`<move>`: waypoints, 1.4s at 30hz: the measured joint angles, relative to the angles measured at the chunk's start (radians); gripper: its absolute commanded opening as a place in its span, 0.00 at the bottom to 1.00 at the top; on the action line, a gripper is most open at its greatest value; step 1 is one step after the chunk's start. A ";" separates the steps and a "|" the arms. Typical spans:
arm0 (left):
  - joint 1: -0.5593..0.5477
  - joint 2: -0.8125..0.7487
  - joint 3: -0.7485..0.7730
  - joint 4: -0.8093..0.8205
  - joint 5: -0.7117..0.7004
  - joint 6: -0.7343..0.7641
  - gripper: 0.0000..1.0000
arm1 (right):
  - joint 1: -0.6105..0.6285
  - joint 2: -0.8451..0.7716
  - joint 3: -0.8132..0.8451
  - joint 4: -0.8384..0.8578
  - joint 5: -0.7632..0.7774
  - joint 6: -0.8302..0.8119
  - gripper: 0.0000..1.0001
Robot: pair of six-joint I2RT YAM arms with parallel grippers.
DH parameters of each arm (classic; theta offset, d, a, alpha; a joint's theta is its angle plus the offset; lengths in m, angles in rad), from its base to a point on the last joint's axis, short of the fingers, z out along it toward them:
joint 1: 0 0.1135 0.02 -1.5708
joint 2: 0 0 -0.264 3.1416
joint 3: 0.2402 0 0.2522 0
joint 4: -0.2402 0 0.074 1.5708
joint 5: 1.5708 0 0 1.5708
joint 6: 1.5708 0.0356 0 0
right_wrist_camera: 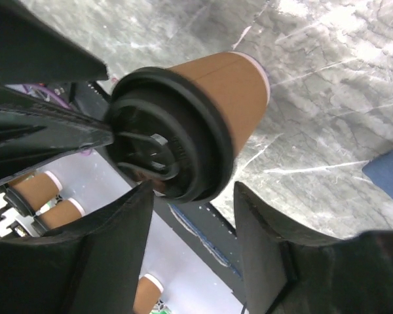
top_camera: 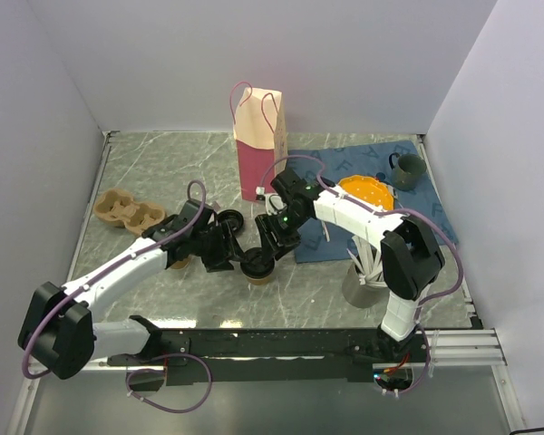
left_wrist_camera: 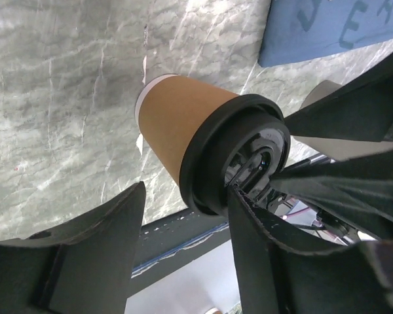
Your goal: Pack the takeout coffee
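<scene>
Marbled grey tabletop (top_camera: 145,172), white walls (top_camera: 299,54); takeout coffee (left_wrist_camera: 183,124) between our left claw (left_wrist_camera: 187,193) and right claw (right_wrist_camera: 193,190); whether either grips, we cannot tell.

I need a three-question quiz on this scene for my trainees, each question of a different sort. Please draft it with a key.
1. True or false: the takeout coffee sits inside the paper bag.
2. What colour is its lid? A white, B black, C orange.
3. On which side of the table does the cup carrier lie, the robot's left or right?
Key: 1 false; 2 B; 3 left.
</scene>
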 measured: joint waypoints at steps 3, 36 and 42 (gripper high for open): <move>-0.003 0.006 -0.007 0.016 0.001 -0.010 0.53 | 0.000 0.001 -0.033 0.033 -0.006 0.016 0.51; -0.012 0.073 0.043 0.026 -0.026 0.027 0.66 | -0.013 0.010 -0.057 0.130 -0.076 -0.063 0.44; -0.013 0.072 0.092 -0.066 -0.061 0.043 0.66 | -0.013 0.014 -0.054 0.130 -0.079 -0.058 0.44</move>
